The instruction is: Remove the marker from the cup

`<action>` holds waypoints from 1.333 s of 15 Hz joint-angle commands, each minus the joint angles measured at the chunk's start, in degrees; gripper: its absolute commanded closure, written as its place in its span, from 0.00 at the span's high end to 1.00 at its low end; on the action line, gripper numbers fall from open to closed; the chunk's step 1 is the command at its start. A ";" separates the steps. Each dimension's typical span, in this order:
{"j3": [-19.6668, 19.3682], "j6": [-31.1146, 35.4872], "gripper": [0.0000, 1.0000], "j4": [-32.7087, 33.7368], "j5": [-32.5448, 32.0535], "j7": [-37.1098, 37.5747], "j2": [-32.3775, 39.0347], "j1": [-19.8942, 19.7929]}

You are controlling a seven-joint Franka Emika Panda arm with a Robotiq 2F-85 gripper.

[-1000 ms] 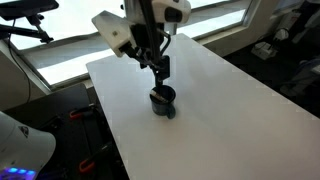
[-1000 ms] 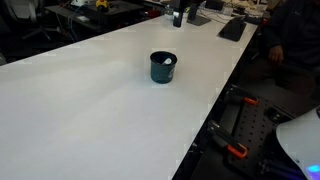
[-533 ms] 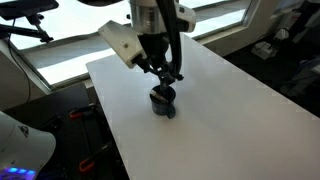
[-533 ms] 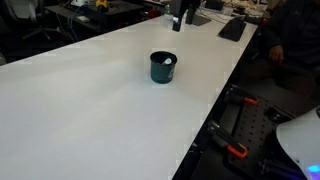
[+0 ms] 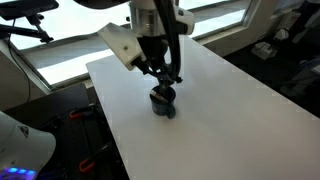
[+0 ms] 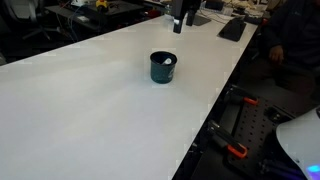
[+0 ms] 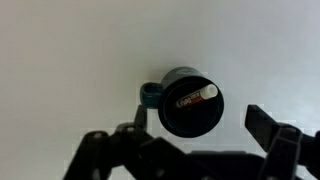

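Note:
The cup (image 7: 190, 102) is small, round and dark, and stands upright on the white table (image 7: 70, 60). It shows in both exterior views (image 5: 163, 101) (image 6: 162, 67). The marker (image 7: 196, 97) lies slanted inside it, dark with a reddish label and a white end at the rim. A small teal loop (image 7: 151, 92) sticks out at the cup's side. My gripper (image 7: 199, 122) is open and empty, directly above the cup, one finger on each side. It hangs just over the cup in an exterior view (image 5: 165, 80); only its tip shows at the top edge of an exterior view (image 6: 178, 16).
The white table ends close to the cup on one side (image 6: 215, 100), with a robot base and red clamps (image 6: 235, 150) below. A keyboard (image 6: 232, 28) and desk clutter lie at the far end. Windows (image 5: 60, 40) run behind the arm.
Over the last second the wrist turned and the gripper shifted slightly sideways above the cup. In the last half second the gripper has moved down slightly. The cup and marker stay put.

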 commanded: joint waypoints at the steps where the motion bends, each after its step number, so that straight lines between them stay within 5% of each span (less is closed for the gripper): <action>1: 1.31 1.13 1.00 -0.52 0.56 -0.24 0.48 0.36; 12: 2.16 7.80 1.00 0.00 2.54 -3.10 8.15 0.70; 20: 3.21 10.96 1.00 0.60 14.80 -17.40 12.10 0.07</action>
